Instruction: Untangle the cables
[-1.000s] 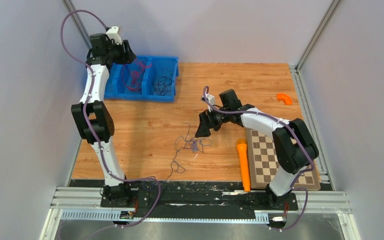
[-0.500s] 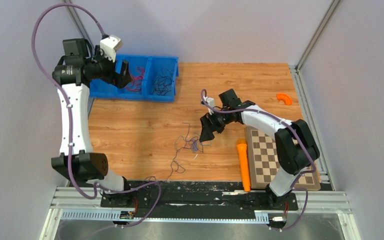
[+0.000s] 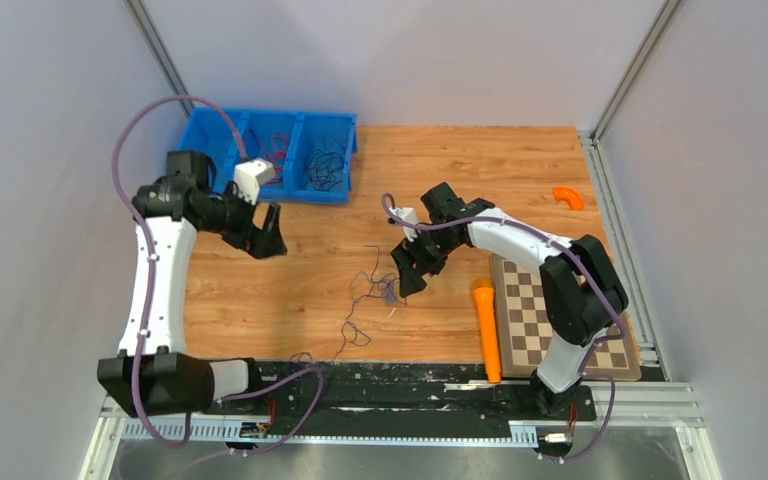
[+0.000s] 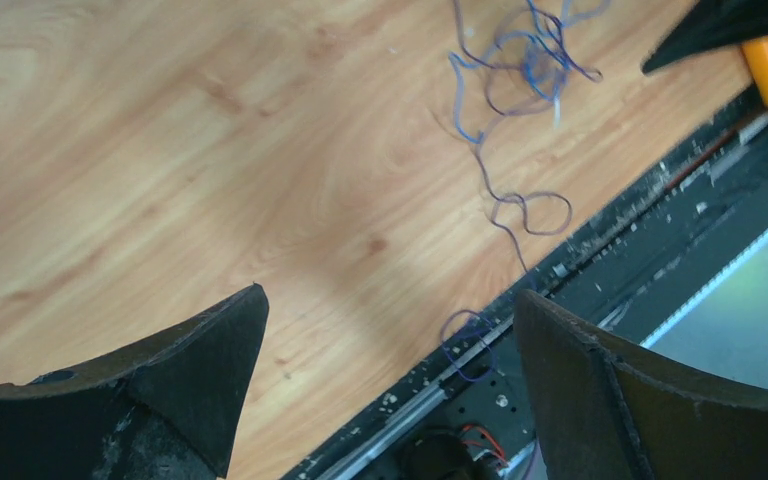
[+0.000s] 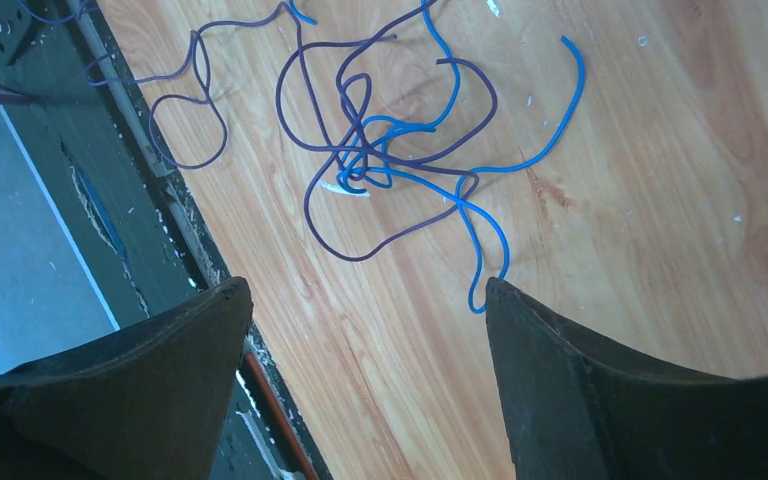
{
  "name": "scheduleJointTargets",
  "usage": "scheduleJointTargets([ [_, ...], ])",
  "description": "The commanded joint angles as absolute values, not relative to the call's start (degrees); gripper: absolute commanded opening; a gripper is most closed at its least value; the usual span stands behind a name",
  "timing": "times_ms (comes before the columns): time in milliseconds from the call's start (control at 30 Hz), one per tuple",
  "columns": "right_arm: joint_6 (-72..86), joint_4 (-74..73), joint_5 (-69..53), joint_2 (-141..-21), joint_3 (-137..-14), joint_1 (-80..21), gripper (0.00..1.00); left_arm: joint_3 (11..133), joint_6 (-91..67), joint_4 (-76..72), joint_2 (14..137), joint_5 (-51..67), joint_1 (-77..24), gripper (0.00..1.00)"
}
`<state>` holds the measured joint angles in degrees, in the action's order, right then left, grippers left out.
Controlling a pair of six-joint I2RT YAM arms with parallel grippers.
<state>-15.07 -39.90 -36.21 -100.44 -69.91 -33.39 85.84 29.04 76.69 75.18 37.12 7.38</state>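
Tabletop [image 3: 290, 270]: light wood, black rail [image 3: 410, 385] along near edge.
Checker board [image 3: 550, 320] sat near-right, by R arm base.
Blue bin [image 3: 320, 193], 3 compartments, was in far-left corner.
Orange stick [image 3: 486, 335] lay just left of board, lengthwise toward rail. Touching board or not, can't tell.
L tool [image 3: 268, 245] was released: jaws wide, nothing betw fingers [image 4: 190, 370]. It hung over bare wood just in front of bin, well left of tangle.
R tool [image 3: 412, 278] was also released, jaws wide, empty. It hovered above right side of tangle, pointing down. Wrist cam showed wires below the gap and no contact w/ either finger.
Small orange arc [image 3: 568, 196] lay far-right, well apart from the rest.
Cables: main tangle [image 3: 385, 290] lay mid-tabletop, flat on wood. On R wrist cam, purple cable [image 5: 400, 230] and blue cable [image 5: 460, 215] were looped through each other, knot approx at centre. One blue end lay free on far side.
A purple strand ran from knot toward near edge in loose loops, w/ last loop over the rail.
More cables were in bin: red ones [image 3: 278, 150] in mid compartment, black ones [image 3: 325, 165] in right compartment. Left compartment contents unclear.
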Motion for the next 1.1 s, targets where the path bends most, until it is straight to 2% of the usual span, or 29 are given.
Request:
scheduleJointTargets([
  [0,-17.42,-42.98,-34.90,-102.38,-74.40,-33.66,0.85,74.87,17.54,63.47,65.39,32.55,-1.23,1.00],
  [100,-18.37,-44.54,-33.66,-103.69,-76.86,-33.90,0.85,70.72,14.20,59.31,63.47,32.95,-6.51,1.00],
  [400,-19.10,-45.23,-32.26,-107.17,-78.54,-36.80,0.84,62.26,16.06,56.83,60.32,33.45,-10.55,1.00],
  [667,-18.28,-41.79,-29.88,-110.41,-79.24,-39.73,0.84,57.74,17.03,54.31,55.75,36.26,-10.74,1.00],
  [833,-18.80,-40.48,-29.40,-113.63,-79.13,-41.36,0.80,56.74,17.75,54.01,53.35,36.70,-10.64,1.00],
  [900,-19.02,-39.87,-28.75,-115.10,-79.13,-41.79,0.67,56.77,18.47,54.36,53.65,36.91,-10.70,1.00],
  [1000,-19.05,-39.81,-27.47,-114.95,-79.43,-41.83,0.26,56.61,19.69,54.62,54.12,38.81,-10.69,1.00],
  [1033,-19.14,-39.81,-27.44,-113.83,-79.46,-41.79,0.15,56.38,19.99,54.39,54.11,39.40,-10.72,0.99],
  [1067,-19.42,-39.86,-28.03,-112.09,-79.41,-41.75,0.09,56.18,20.58,54.05,54.00,40.88,-10.76,0.98],
])
